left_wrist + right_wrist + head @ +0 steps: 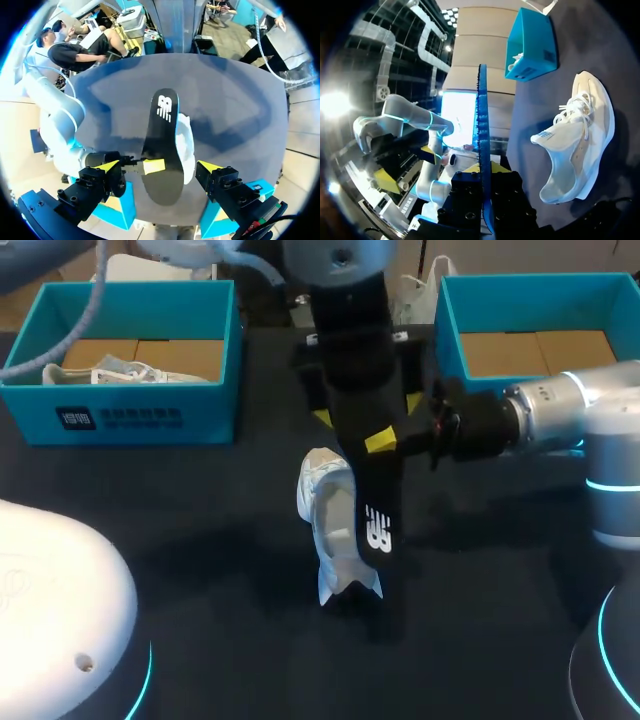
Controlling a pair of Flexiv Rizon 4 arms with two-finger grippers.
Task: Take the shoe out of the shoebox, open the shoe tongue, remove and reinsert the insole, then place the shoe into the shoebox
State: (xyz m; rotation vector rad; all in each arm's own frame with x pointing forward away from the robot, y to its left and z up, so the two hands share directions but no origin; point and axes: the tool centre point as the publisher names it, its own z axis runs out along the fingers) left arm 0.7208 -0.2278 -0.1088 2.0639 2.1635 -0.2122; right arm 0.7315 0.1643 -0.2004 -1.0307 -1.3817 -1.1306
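Grip comes first: the right gripper (485,169) is clamped on the black insole (482,115), seen edge-on between its fingers. In the head view this gripper (385,440) comes in from 3 o'clock and pinches the insole (372,510) near its 12 o'clock end. The insole's long axis runs roughly 12 to 6.

The left gripper (158,167) hangs above with its fingers spread wide, one on either side of the insole and touching nothing.

The white shoe (328,510) lies on the dark surface (200,540) out of any box. It sits just at 9 o'clock of the insole, and its length is nearly parallel to it. In the right wrist view the shoe (580,145) rests on its sole beside the gripper, laces showing.

Reinsertion, I judge, depends on lining the insole's free end up with the shoe's opening. The right arm carries the insole, and the left is nearer for steadying the shoe.

From above the insole covers little of the shoe, so the opening and which end is the toe are easy to read. The shoebox (130,415) at 10 o'clock holds another shoe. A second shoebox (450,340) at 2 o'clock is partly cut off.
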